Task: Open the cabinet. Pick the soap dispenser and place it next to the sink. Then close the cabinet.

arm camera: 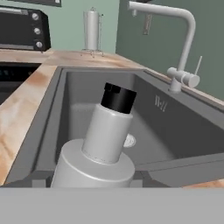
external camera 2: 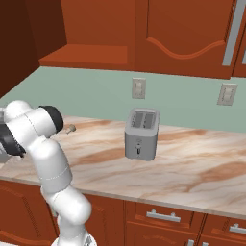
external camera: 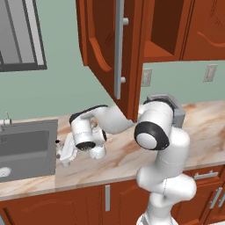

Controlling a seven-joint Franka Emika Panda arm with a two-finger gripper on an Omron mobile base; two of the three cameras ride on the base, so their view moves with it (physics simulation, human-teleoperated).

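Cabinet (external camera: pixel 103 48): reddish-brown wall unit, door swung open toward the room, long silver bar handle (external camera: pixel 118 48) upright on its face; bare shelf inside.

Sink (external camera: pixel 26 149): grey recessed basin at the left end of the bench (external camera: pixel 132 154); round drain (arm camera: pixel 129 140) on its floor, chrome faucet (arm camera: pixel 175 39) at the far rim.

Soap dispenser (arm camera: pixel 103 148): grey-silver bottle with narrow neck and black pump top, seen close in the hand view, just beside the sink's near rim.

Tool (external camera: pixel 61 151): low over the bench, at the sink's right edge, around the dispenser. Whether it pinches the bottle or stands spread, I cannot tell.

Toaster (external camera 2: pixel 141 133): grey, boxy, standing farther right on the bench.

Wall outlets (external camera 2: pixel 139 88): two, on the green wall behind.
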